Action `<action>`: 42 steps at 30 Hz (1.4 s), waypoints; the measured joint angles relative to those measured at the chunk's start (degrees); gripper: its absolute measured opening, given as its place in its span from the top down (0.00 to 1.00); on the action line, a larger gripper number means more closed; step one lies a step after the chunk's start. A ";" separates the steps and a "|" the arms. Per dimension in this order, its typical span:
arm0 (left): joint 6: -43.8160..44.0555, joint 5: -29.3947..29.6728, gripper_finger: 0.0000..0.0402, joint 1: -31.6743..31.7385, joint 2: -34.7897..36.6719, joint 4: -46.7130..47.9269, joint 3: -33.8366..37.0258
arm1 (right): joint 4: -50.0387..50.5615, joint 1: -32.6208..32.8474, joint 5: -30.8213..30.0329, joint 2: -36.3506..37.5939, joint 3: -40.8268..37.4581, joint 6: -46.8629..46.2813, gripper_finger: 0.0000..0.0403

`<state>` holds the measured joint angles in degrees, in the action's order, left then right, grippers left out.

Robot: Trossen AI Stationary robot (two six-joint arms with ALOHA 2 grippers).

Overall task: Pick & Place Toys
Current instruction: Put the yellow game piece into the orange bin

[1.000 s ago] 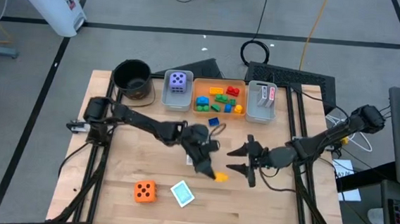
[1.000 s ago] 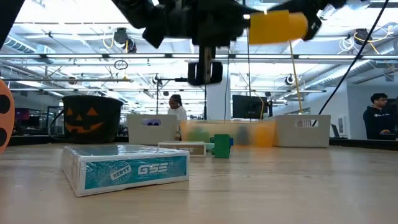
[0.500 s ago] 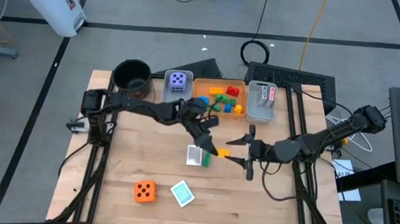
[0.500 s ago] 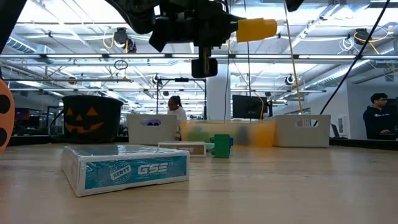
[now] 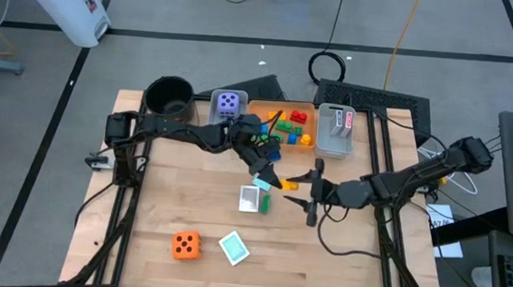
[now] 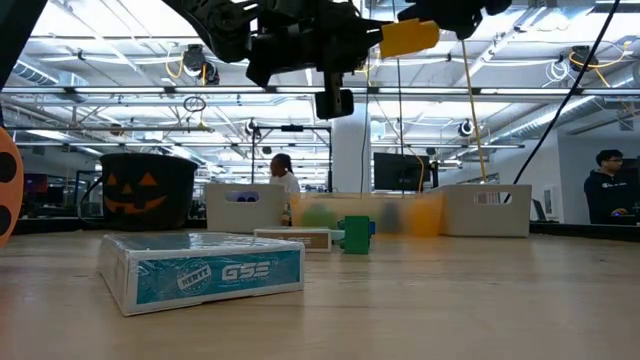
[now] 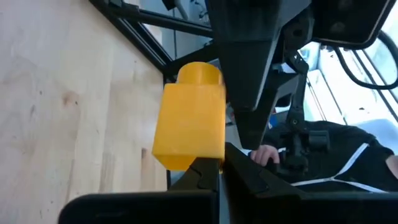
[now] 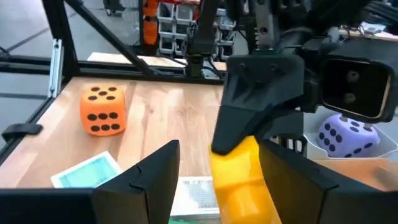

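While the left gripper (image 5: pixel 270 178) hangs above the middle of the table with its fingers pinched tight on a yellow brick (image 5: pixel 275 182), the right gripper (image 5: pixel 311 191) sits just beside it, jaws parted around the brick's free end; whether its pads touch the plastic I cannot tell. From where I stand the brick looks light, hard and smooth, so it should neither bend nor crush, though a slick face could slide if pinched near an edge. I would take it across its flat sides, below the round stud (image 7: pixel 200 73), which gives a poor seat.

Below them a green brick (image 5: pixel 265 201) rests by a white card pack (image 5: pixel 250 198), with a teal card pack (image 5: pixel 233 247) and an orange die (image 5: pixel 185 244) nearer the front edge. A purple die (image 5: pixel 229 104) sits in a grey bin (image 5: pixel 212 127), loose bricks fill the orange bin (image 5: pixel 279 143), and a black pot (image 5: pixel 169 97) stands at the corner.

The wooden table (image 5: pixel 349 249) is pale, flat and dry. Beyond it the room is a bright workshop, where people sit at desks.
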<state>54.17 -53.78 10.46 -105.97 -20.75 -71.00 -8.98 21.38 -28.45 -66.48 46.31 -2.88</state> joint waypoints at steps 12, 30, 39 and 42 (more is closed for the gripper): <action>0.35 -0.22 0.99 -0.44 0.02 -0.86 0.00 | 1.89 -2.46 3.05 -0.04 0.01 -0.91 0.48; 2.56 -0.17 0.98 -0.48 0.02 -4.88 -0.04 | 2.74 -2.44 3.02 -0.04 -0.07 -3.03 0.48; 2.27 0.24 0.97 -0.48 0.02 -4.81 -0.04 | 1.49 -2.42 2.86 -0.04 -0.07 -3.52 0.51; 2.07 0.24 0.98 -0.50 0.02 -4.82 -0.04 | 0.25 -2.42 2.91 -0.04 -0.07 -3.47 0.57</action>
<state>56.24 -53.54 9.96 -105.95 -25.58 -71.05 -8.74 18.96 -25.55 -66.52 46.24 -6.35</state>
